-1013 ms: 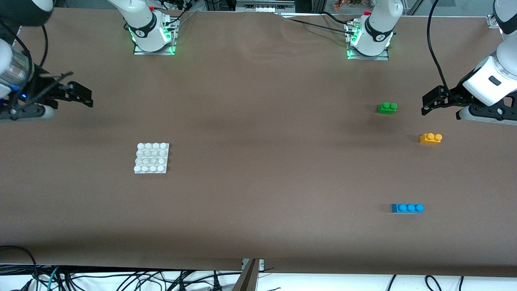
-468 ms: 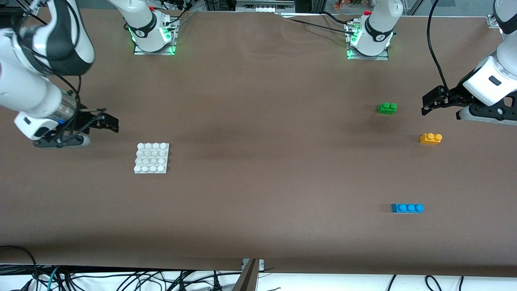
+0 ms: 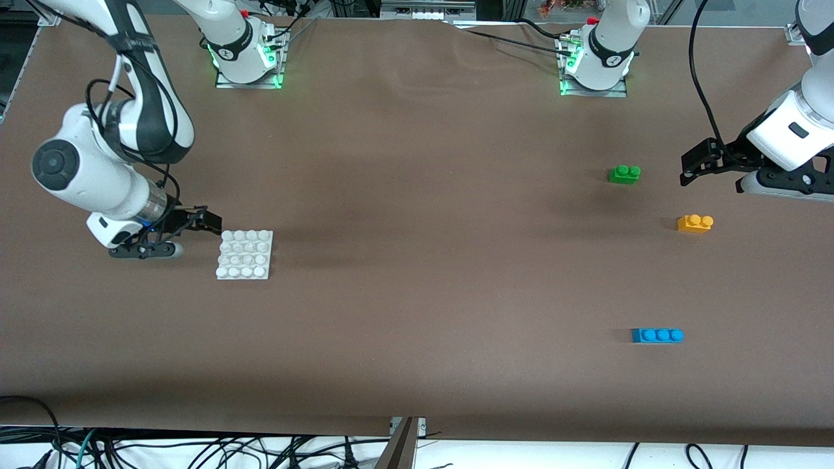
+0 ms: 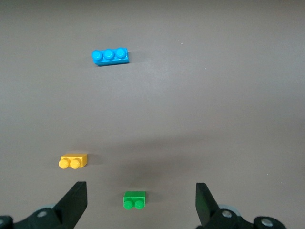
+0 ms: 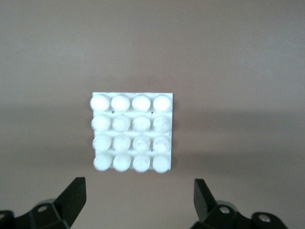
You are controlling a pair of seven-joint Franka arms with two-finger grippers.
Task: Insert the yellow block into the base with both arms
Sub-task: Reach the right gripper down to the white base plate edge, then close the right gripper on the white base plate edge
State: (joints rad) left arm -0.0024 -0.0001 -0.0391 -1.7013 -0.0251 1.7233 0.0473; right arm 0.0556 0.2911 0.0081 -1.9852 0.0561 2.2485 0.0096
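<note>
1. Front view. The flat square white studded plastic base (image 3: pixel 244 255) lies on the brown counter (image 3: pixel 417 273) toward the right arm's end. The right tool (image 3: pixel 210 224), fingers spread wide and holding nothing, sits just beside the base's edge. Toward the left arm's end lie the small orange-yellow two-stud plastic block (image 3: pixel 695 223), a green two-stud brick (image 3: pixel 625 174) farther from the camera, and a longer blue three-stud brick (image 3: pixel 657 335) nearer to it. The left tool (image 3: pixel 697 166) hangs wide open and empty, near the green brick.
2. Left wrist view. Between the spread fingers (image 4: pixel 74 204) appears the green brick (image 4: pixel 134 200); the yellow block (image 4: pixel 73 161) and blue brick (image 4: pixel 110 56) lie apart.
3. Right wrist view. The base (image 5: pixel 131 132) lies ahead of the open fingers (image 5: pixel 71 200).
</note>
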